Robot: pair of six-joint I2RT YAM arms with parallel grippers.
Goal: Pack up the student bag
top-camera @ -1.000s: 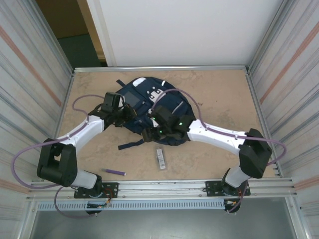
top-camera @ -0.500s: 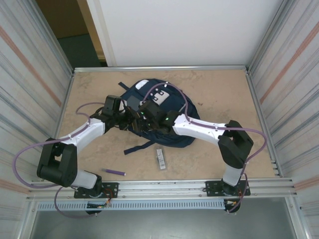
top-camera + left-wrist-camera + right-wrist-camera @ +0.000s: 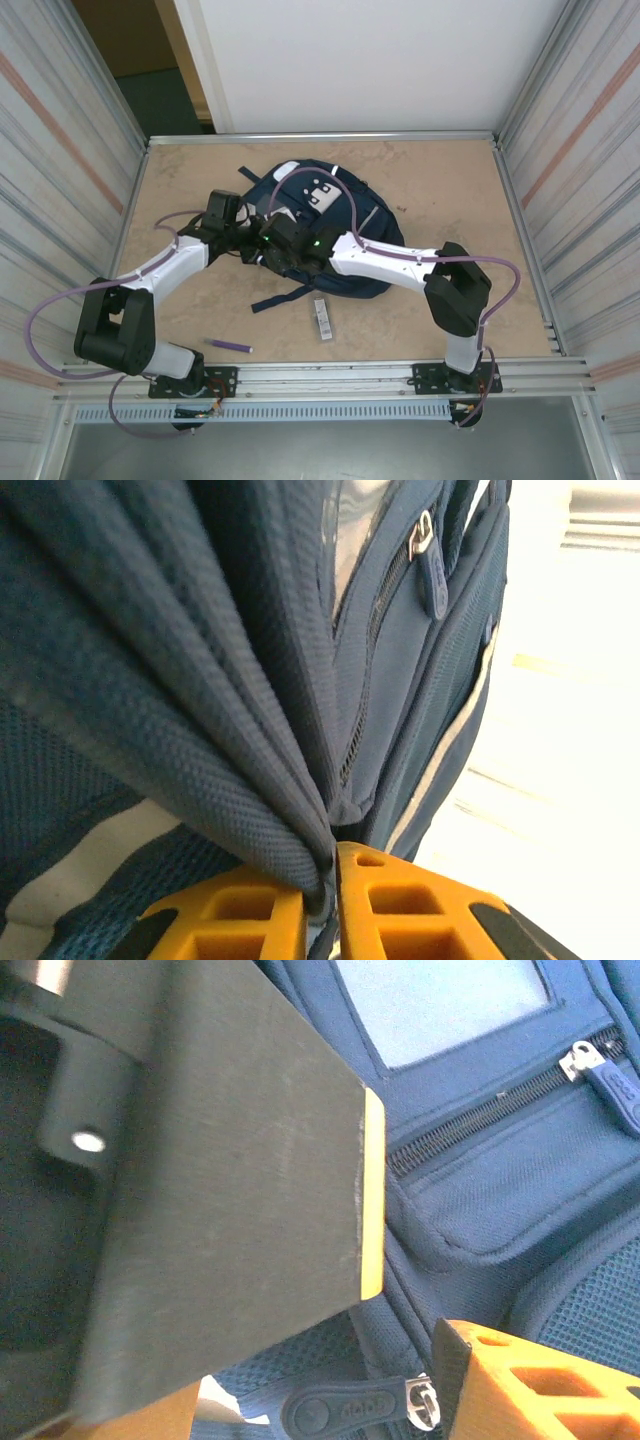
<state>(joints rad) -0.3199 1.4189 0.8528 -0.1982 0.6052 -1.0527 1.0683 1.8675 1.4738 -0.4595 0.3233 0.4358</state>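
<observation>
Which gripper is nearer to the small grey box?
Right. The right gripper is over the bag just beyond the box; the left gripper pinches the bag farther left.

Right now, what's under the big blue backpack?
The tan table shows around the student bag, and a dark strap pokes out at its near edge. Whatever lies beneath the bag is covered.

The student bag [image 3: 372, 222] is navy blue with pale white-silver stripes, a light grey square patch [image 3: 320, 195] and navy zip pulls [image 3: 610, 1085]. On the near side of the bag lie a purple pen [image 3: 231, 345] and a small grey item with dark markings [image 3: 322, 319], on a beige, faintly marbled table [image 3: 450, 190]. Over the bag, the arms [image 3: 390, 262] are white with black joints and lilac cables [image 3: 60, 300], and the left gripper [image 3: 333, 865] has orange fingers [image 3: 240, 910].
</observation>
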